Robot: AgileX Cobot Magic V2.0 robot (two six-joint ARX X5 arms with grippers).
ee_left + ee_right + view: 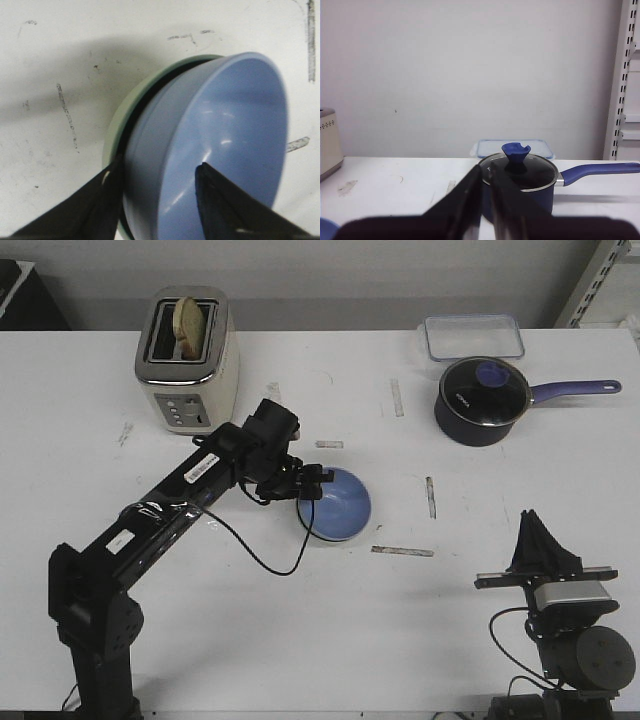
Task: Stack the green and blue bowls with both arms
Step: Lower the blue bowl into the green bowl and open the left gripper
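Blue bowl (220, 150), nested in green bowl (117, 120), has its rim between left end effector's open fingers.

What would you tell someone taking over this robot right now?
Left gripper: part open over the blue bowl's rim, one finger inside, one outside.
Right gripper: shut, holding nothing, parked at the near right, facing the saucepan.
Blue bowl sits tilted inside the green bowl at mid-table.
Done: bowls nested.
Left: let the blue bowl settle, pull the left arm back.
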